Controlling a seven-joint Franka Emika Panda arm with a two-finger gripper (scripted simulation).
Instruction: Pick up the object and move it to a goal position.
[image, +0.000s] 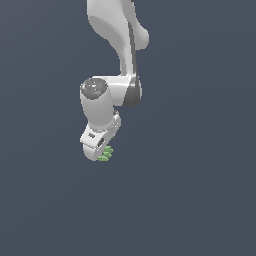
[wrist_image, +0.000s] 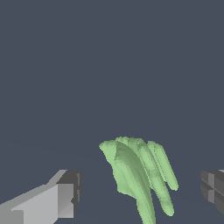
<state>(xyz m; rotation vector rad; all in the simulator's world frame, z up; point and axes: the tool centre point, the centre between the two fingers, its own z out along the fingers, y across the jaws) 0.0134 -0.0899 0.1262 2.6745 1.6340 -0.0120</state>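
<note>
The object (image: 105, 155) is a small light-green lumpy thing with long ridges. In the exterior view it shows just under the white gripper hand, partly hidden by it. In the wrist view the object (wrist_image: 135, 175) lies between the two fingers. My gripper (wrist_image: 141, 192) is open around it: one finger (wrist_image: 65, 194) and the other finger (wrist_image: 213, 189) each stand apart from the object with a gap. In the exterior view my gripper (image: 101, 151) is low, with the arm bent down over it.
A plain dark grey-blue surface (image: 200, 200) fills both views. No other objects, edges or markers show.
</note>
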